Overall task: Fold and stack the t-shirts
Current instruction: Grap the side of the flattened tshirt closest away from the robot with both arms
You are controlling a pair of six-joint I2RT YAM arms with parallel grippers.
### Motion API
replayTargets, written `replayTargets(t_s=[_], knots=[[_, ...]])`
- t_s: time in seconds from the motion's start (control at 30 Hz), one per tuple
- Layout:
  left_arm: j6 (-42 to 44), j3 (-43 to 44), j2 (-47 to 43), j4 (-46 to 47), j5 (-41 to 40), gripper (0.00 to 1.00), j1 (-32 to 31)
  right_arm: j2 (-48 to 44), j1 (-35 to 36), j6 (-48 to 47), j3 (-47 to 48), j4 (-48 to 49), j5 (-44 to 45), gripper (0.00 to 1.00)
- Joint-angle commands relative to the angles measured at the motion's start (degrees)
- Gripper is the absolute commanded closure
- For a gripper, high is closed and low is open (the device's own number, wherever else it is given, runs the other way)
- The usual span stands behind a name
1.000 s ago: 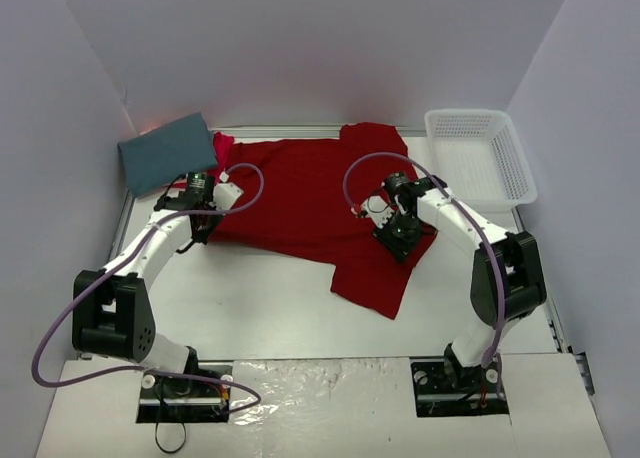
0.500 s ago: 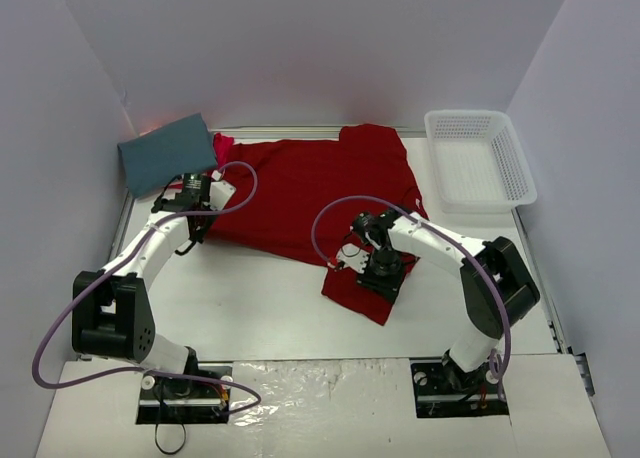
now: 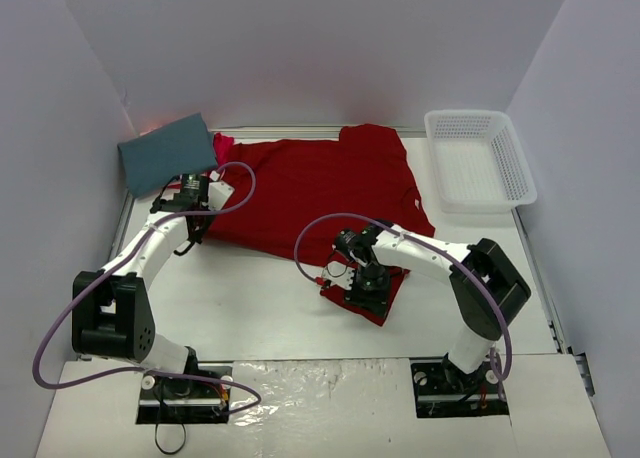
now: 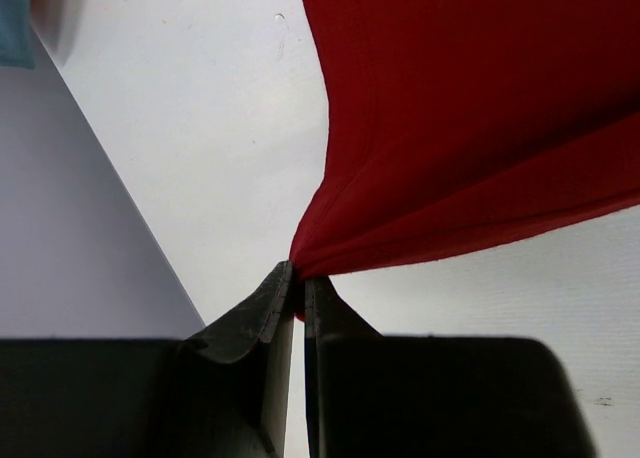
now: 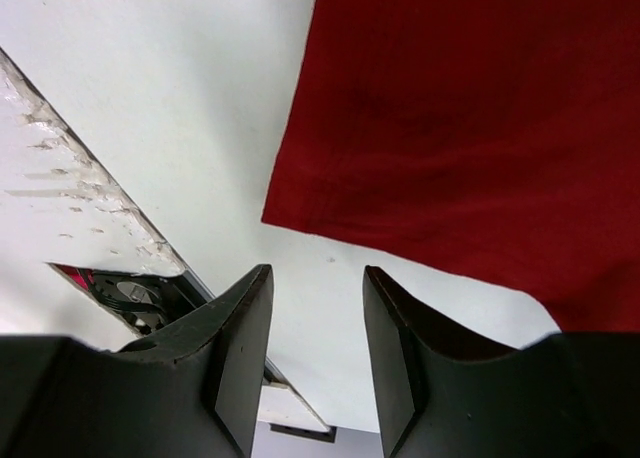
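The deep red t-shirt (image 3: pixel 310 188) lies spread across the middle and back of the table. My left gripper (image 3: pixel 197 223) is shut on its left edge, and the cloth (image 4: pixel 470 128) bunches into the closed fingertips (image 4: pixel 298 278) in the left wrist view. My right gripper (image 3: pixel 360 288) is open and empty over the shirt's near right flap. In the right wrist view the gripper (image 5: pixel 318 278) is above bare table, just short of the flap's corner (image 5: pixel 470 128). The folded slate-teal shirt (image 3: pixel 168 153) sits at the back left. A bit of the pinkish-red shirt (image 3: pixel 222 142) shows beside it.
A white mesh basket (image 3: pixel 480 158) stands at the back right. Side walls close in on the left and right. The table's (image 3: pixel 250 298) near edge with the arm bases runs along the bottom.
My right gripper has moved left and nearer, from the shirt's right side to its near right flap, which is now partly hidden. My left gripper has shifted slightly left, still holding the edge.
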Motion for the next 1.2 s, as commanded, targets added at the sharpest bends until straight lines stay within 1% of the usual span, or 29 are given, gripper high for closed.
replayTargets(t_s=[0.0,0.3,0.8,1.17], knots=[[-0.9,0.1,-1.8,0.7,-1.6,0.98,0.6,0.5,1.5,1.3,-0.6,-1.9,-0.5,0.62],[-1.0,-0.1,-1.9,0.6,-0.9,0.98,1.1,3.7,3.9,1.7,-0.7,-1.6,-0.3,0.61],[-0.8,-0.4,-1.8,1.1,-0.5,0.98,1.3,8.0,4.4,1.8,0.8,-0.5,1.4,0.61],[-0.8,-0.7,-2.4,0.9,-0.2,0.98,1.2,11.1,5.5,4.4,3.0,1.2,3.8,0.6]])
